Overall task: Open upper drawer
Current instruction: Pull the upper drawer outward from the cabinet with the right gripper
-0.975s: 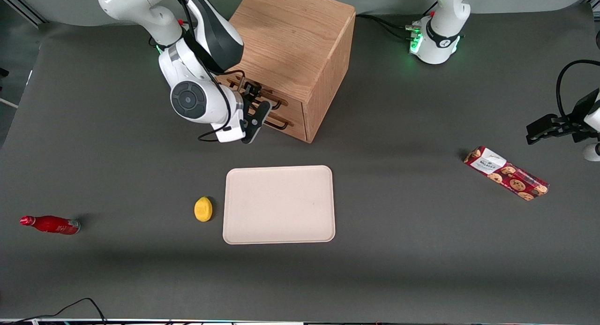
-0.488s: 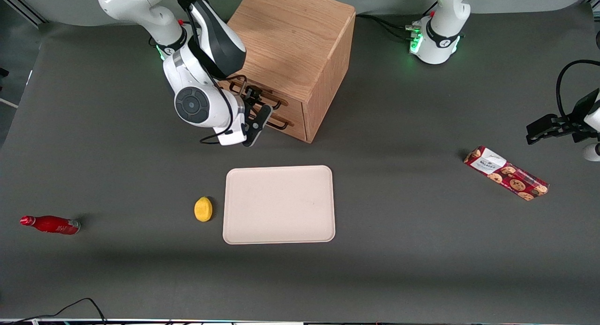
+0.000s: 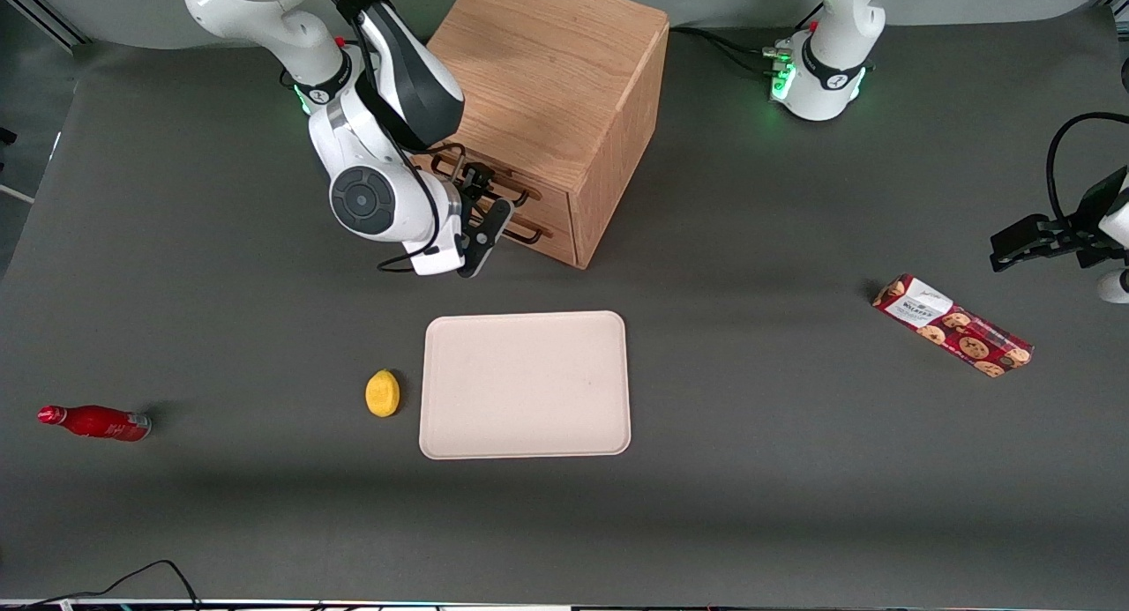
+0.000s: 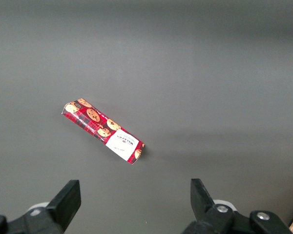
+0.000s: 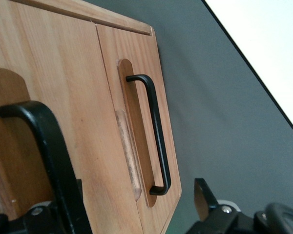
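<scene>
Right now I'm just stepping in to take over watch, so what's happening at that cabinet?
The right arm's gripper is at the front of the oak cabinet, its fingers open around the upper drawer's handle. Both drawers look shut; the lower drawer's handle is untouched. Nearer the camera, a tray and a lemon lie on the table.
</scene>
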